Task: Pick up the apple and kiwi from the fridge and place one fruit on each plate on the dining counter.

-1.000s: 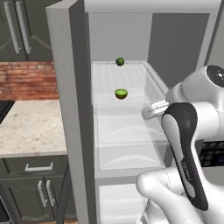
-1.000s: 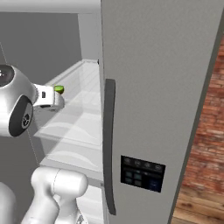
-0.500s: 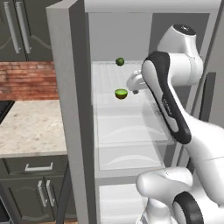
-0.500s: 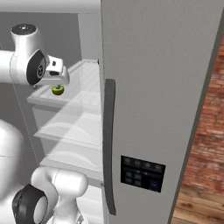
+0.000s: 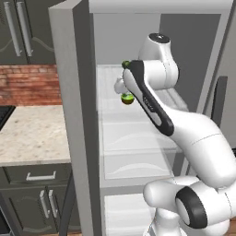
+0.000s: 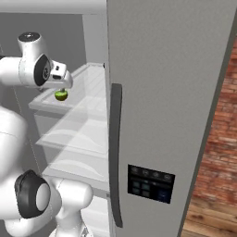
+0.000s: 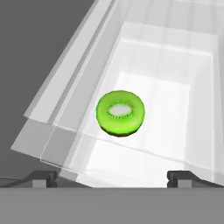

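The kiwi point(image 7: 120, 112), a lime-green half with its pale cut face up, lies on the upper white shelf of the open fridge point(image 5: 138, 138). It also shows as the kiwi point(image 5: 127, 98) and the kiwi point(image 6: 60, 95) in the base views. My gripper point(image 7: 113, 177) hangs just above it, jaws open wide, with nothing between the fingertips point(image 7: 43, 177). From the sides the gripper point(image 5: 122, 90) point(image 6: 61, 87) sits right over the fruit without touching it. The plates and the dining counter are out of view.
A small dark green round thing point(image 5: 125, 64) sits further back on the same shelf, partly behind my arm. The fridge door with its black dispenser panel point(image 6: 150, 183) is shut at the right. A beige wall counter point(image 5: 32, 133) over dark cabinets lies to the left.
The arm has swung up from low on the right and reached into the fridge. The hand now hangs over the kiwi. The jaws stayed open.
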Controlling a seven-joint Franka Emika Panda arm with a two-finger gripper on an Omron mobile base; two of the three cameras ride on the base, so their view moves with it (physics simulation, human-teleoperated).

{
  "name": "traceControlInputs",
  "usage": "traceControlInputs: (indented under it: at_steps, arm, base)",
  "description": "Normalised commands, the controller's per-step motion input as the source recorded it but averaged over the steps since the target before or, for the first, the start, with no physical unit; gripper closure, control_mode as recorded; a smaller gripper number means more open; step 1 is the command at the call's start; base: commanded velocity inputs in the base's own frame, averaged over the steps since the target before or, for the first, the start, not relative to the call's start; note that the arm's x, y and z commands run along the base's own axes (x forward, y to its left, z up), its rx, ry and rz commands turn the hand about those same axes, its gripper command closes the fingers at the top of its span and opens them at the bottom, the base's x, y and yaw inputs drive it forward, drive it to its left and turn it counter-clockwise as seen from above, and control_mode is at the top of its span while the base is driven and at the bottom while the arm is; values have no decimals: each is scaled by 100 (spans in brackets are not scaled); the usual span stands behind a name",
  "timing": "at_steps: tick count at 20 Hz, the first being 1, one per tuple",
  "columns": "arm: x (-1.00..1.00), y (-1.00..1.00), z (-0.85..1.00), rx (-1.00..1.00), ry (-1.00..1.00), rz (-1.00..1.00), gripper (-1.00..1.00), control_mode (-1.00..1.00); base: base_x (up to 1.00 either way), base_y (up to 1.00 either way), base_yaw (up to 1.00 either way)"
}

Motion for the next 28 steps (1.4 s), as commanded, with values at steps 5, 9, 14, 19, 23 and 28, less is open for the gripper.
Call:
traceControlInputs:
  at_steps: [5, 9, 14, 19, 23, 28]
  arm:
    - [76, 0, -13, 0, -10, -8, -100, -100]
    - [81, 2, -22, 0, -1, 0, -100, -100]
    - [6, 0, 0, 0, 17, 4, -100, -100]
    - [-14, 0, -1, 0, 17, 1, -100, -100]
    - [0, 8, -17, 0, 4, 0, -100, -100]
    - [-1, 11, -27, 0, 4, 1, -100, -100]
  base:
    - [0, 0, 0]
    - [0, 0, 0]
    - [0, 0, 0]
    - [0, 0, 0]
    - [0, 0, 0]
    - [0, 0, 0]
